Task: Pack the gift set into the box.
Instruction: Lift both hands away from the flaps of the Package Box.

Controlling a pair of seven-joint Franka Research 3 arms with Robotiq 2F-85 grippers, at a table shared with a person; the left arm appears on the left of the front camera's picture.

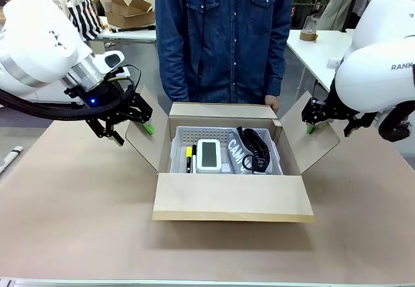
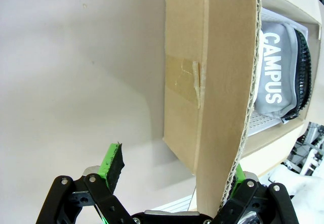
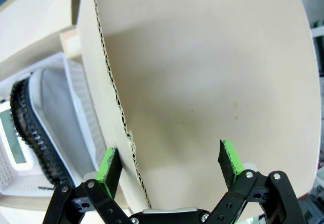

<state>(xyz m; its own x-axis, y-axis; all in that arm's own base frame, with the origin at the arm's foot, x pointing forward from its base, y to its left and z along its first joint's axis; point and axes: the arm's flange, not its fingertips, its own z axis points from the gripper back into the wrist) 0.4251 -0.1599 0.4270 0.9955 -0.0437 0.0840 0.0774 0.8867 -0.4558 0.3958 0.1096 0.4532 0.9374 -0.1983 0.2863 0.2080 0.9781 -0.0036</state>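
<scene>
The box (image 1: 233, 197) stands open mid-table with its flaps spread. Inside lies the gift set (image 1: 193, 133): a grey perforated tray holding a yellow highlighter, a black pen, a white screened device, a grey pouch lettered CAMPUS (image 2: 276, 77) and a black coiled cable. My left gripper (image 1: 135, 135) is open, with its fingers either side of the left flap's edge (image 2: 223, 133). My right gripper (image 1: 327, 130) is open in the same way astride the right flap (image 3: 202, 82). Part of the tray (image 3: 76, 87) shows past that flap.
A person in a denim shirt stands at the far side, one hand (image 1: 271, 102) at the box's far flap. A smaller open carton (image 1: 130, 8) sits on a table behind. Bare brown tabletop (image 1: 78, 209) surrounds the box.
</scene>
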